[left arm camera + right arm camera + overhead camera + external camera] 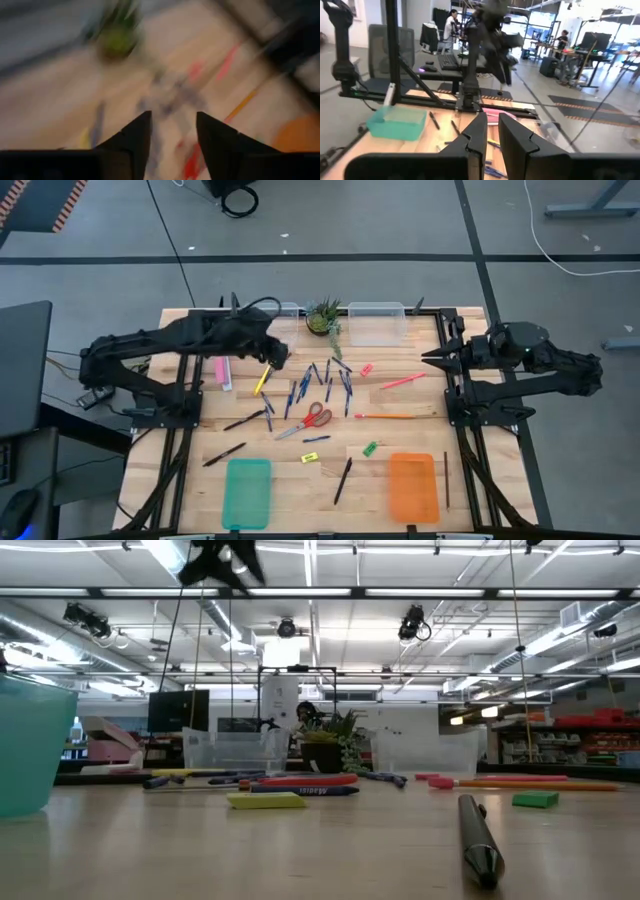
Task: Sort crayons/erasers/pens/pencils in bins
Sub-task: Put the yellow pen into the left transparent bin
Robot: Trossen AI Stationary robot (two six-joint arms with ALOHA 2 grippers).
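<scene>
Blue pens (318, 378) lie scattered; no writing is legible.

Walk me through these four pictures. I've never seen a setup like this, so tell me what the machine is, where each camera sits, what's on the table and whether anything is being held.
This is a robot with two dark arms mounted at a wooden table. One picture looks straight down from above, one sits level with the tabletop, and one camera rides on each arm's wrist, looking past its two fingers.

From above, the left gripper hangs over the table's far left part, near a yellow pencil. Its wrist picture shows the fingers apart with nothing between them. The right gripper waits at the table's right edge, also empty.

Scattered on the table are blue pens, black pens, red-handled scissors, small erasers, a pink stapler and a potted plant. For sorting there are two clear tubs at the far edge, a teal tray and an orange tray.
</scene>
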